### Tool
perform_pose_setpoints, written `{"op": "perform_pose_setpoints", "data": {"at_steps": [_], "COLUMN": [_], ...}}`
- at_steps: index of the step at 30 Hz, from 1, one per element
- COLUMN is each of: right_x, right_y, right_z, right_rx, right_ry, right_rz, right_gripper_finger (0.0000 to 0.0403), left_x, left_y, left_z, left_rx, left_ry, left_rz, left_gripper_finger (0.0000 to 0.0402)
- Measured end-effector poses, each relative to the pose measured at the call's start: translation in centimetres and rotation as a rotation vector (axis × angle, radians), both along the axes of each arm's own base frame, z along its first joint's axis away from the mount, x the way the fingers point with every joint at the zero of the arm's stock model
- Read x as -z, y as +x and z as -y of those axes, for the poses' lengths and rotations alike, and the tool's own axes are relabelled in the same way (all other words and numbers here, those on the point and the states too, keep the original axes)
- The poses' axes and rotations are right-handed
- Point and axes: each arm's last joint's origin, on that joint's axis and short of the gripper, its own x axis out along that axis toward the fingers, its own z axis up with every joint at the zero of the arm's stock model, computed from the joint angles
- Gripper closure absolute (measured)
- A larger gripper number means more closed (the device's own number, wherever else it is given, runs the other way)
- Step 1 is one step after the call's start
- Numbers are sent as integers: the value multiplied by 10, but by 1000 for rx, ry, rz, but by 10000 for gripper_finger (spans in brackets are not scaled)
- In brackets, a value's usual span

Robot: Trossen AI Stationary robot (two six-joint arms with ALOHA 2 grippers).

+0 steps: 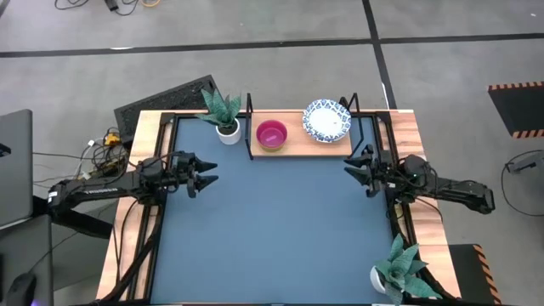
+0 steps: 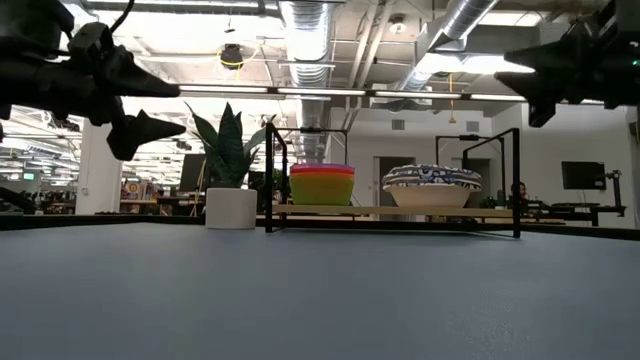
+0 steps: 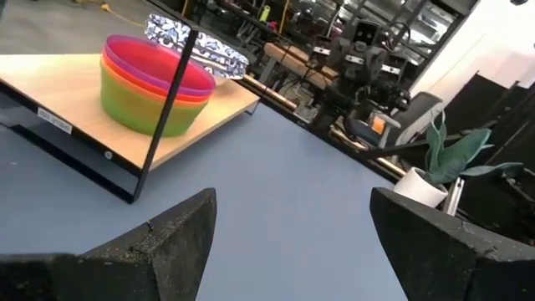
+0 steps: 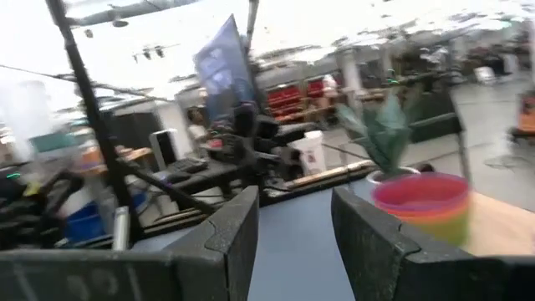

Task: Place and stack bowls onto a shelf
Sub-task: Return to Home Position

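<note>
The shelf [image 1: 293, 149], a light wooden plank on a black frame, stands along the table's far edge. On it sit a stack of coloured bowls [image 1: 271, 134] with a pink one on top, and to its right a stack of white bowls with blue patterned rims [image 1: 327, 120]. The low view shows both stacks, coloured [image 2: 322, 186] and patterned [image 2: 432, 187], resting on the plank. My left gripper [image 1: 208, 172] hangs open over the table's left side, pointing level toward the right. My right gripper [image 1: 355, 170] hangs open at the right side, facing left. Neither has anything between its fingers.
A potted plant [image 1: 225, 115] stands just left of the shelf at the far edge, and another [image 1: 399, 268] at the near right corner. The blue tabletop [image 1: 280, 229] between the arms is bare. A black mat [image 1: 166, 98] lies beyond the far left corner.
</note>
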Motion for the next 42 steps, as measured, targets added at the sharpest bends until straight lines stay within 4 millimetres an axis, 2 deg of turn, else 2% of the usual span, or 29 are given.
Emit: {"op": "perform_pose_setpoints", "data": {"at_steps": [9, 19, 26, 28, 30, 33, 35, 37, 39, 42], "right_x": [12, 19, 19, 20, 20, 20, 20, 20, 20, 20], "right_y": [1, 1, 2, 2, 2, 2, 2, 2, 2, 2], "right_z": [5, 6, 6, 6, 6, 6, 6, 6, 6, 6], "right_rx": [94, 99, 97, 97, 97, 97, 97, 97, 97, 98], "right_ry": [-80, -71, -70, -70, -70, -70, -69, -69, -68, -67], "right_rz": [-141, -207, -211, -212, -213, -214, -215, -215, -216, -213], "right_gripper_finger": [226, 226, 226, 226, 226, 226, 226, 226, 226, 226], "left_x": [0, 18, 16, 8, -7, -34, -40, -33, -23, -8], "left_y": [1, -1, 0, 0, -1, -13, -22, -23, -19, -13], "left_z": [6, 6, 6, 8, 12, 20, 26, 28, 27, 22], "left_rx": [40, 33, 41, 108, 237, 457, 592, 687, 710, 557], "left_ry": [-13, -79, -66, -14, 87, 304, 390, 375, 317, 289], "left_rz": [1, -167, -166, -92, 62, 344, 434, 393, 285, 117], "left_gripper_finger": [101, 101, 101, 101, 101, 101, 101, 101, 101, 101]}}
